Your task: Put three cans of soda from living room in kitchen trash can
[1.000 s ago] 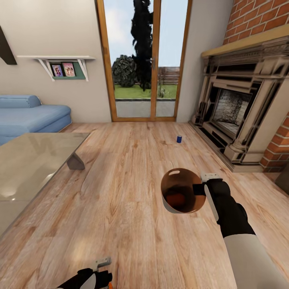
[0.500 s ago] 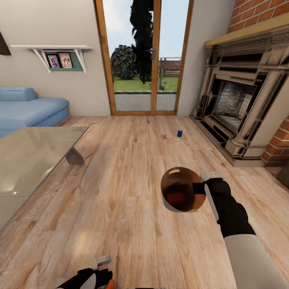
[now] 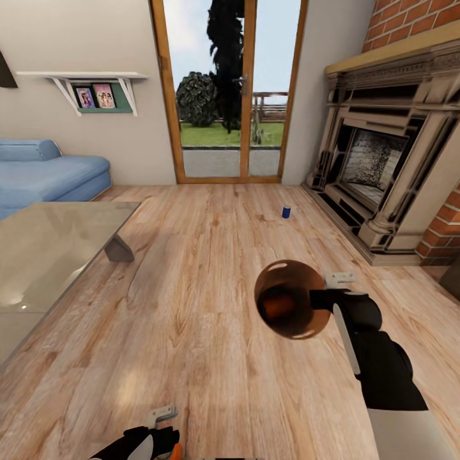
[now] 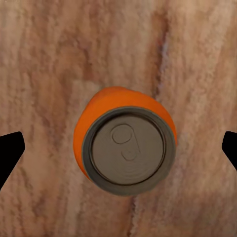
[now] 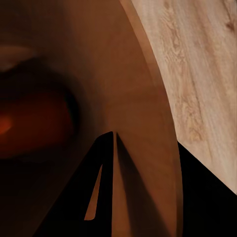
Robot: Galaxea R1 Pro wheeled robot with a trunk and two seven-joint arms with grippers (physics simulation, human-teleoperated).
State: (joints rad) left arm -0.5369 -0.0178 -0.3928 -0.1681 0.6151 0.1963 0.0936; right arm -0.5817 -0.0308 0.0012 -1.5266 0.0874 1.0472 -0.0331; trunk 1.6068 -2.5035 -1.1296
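Copper trash can [image 3: 292, 308] held by rim in R gripper [image 3: 319, 299], tilted above wood floor [image 3: 191, 306], orange can [image 3: 276, 306] inside. Blue can [image 3: 286, 212] upright near fireplace [image 3: 377, 185]. L gripper [image 4: 118, 148] spread around second orange can [image 4: 126, 143]. Glass table [image 3: 51, 255], sofa [image 3: 45, 176] left.

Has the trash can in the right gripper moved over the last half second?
Yes. The trash can has tipped, its opening turning toward the camera, and sits slightly higher against the unmoved blue can; the right gripper holds its rim.
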